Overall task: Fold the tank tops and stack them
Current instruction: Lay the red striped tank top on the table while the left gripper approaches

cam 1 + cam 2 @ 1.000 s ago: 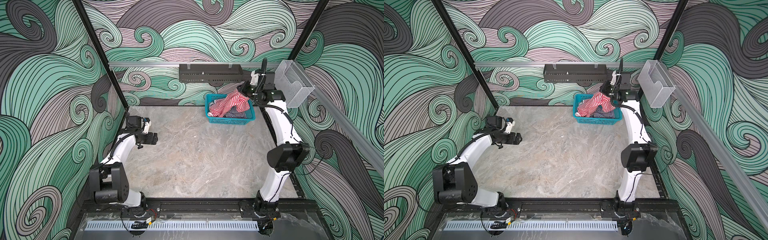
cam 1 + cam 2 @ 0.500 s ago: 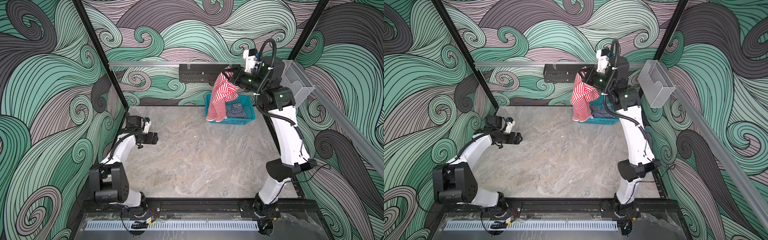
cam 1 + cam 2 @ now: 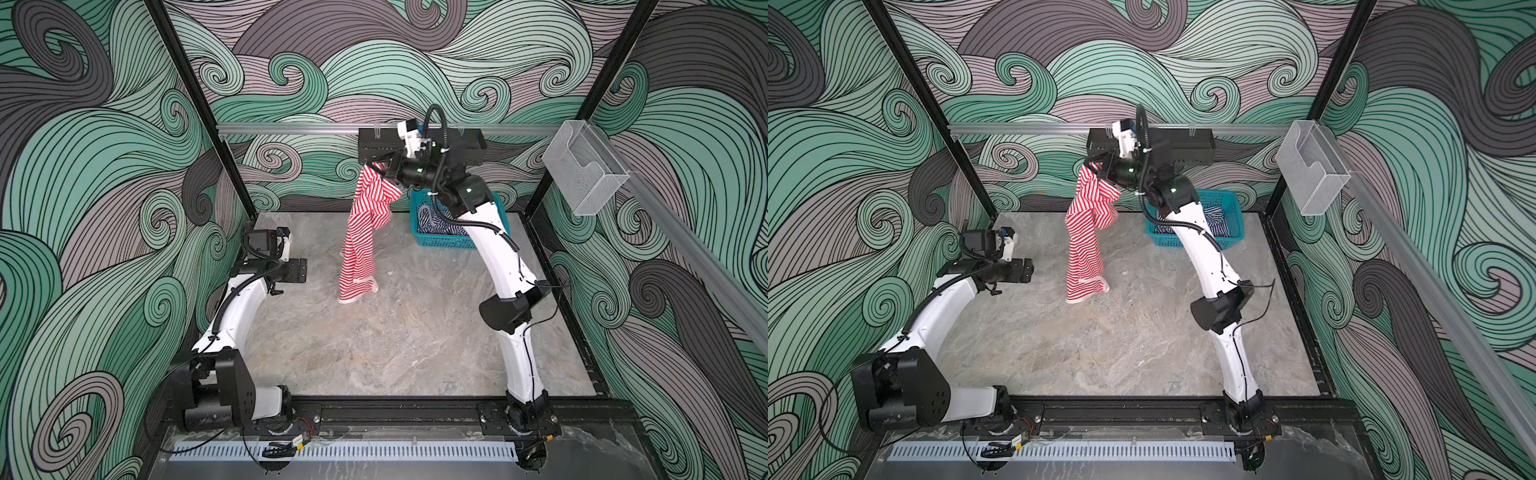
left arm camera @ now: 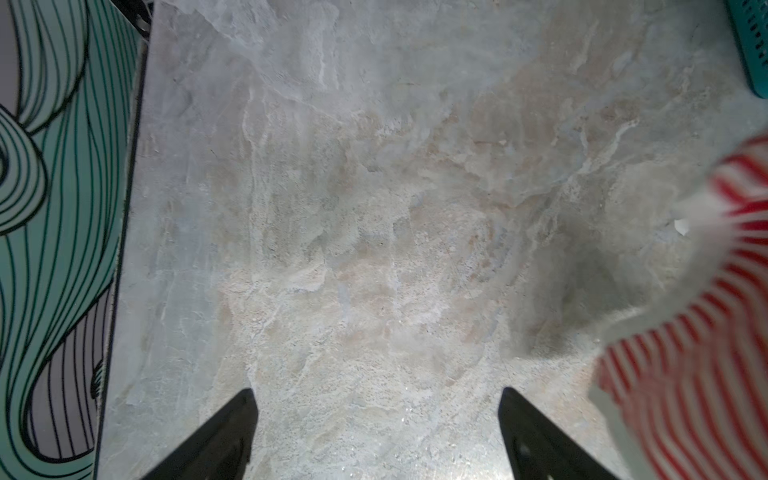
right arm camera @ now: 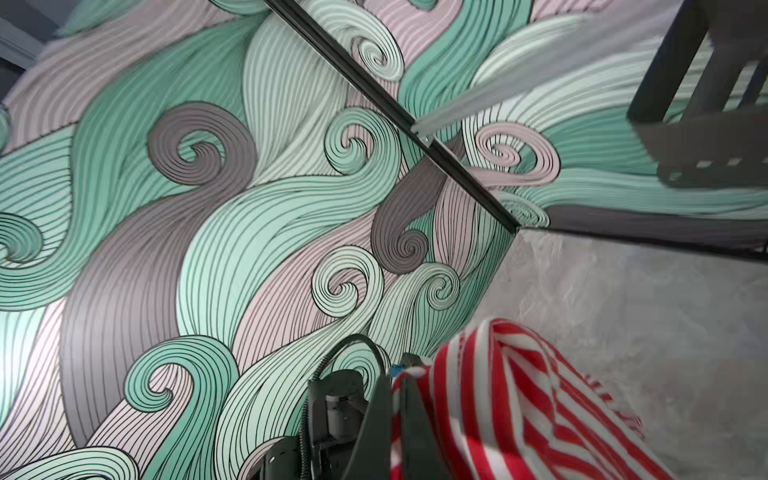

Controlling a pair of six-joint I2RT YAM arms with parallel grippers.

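Basket (image 3: pixel 444 242) at far right of table (image 3: pixel 374 353), one tank top (image 3: pixel 430 220) inside it, other tank top (image 3: pixel 365 232) suspended left of basket under right gripper (image 3: pixel 374 165), left gripper (image 3: pixel 302 270) further left.

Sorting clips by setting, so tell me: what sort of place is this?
Probably a robot lab cell, not a home: a left arm and right arm mounted at a marble-look tabletop, with wave-patterned panels enclosing it.

Bright, even light in both top views; left wrist view blurs the red-striped tank top (image 4: pixel 685 374), its shadow, apparently, soft on the table (image 4: pixel 582 291).
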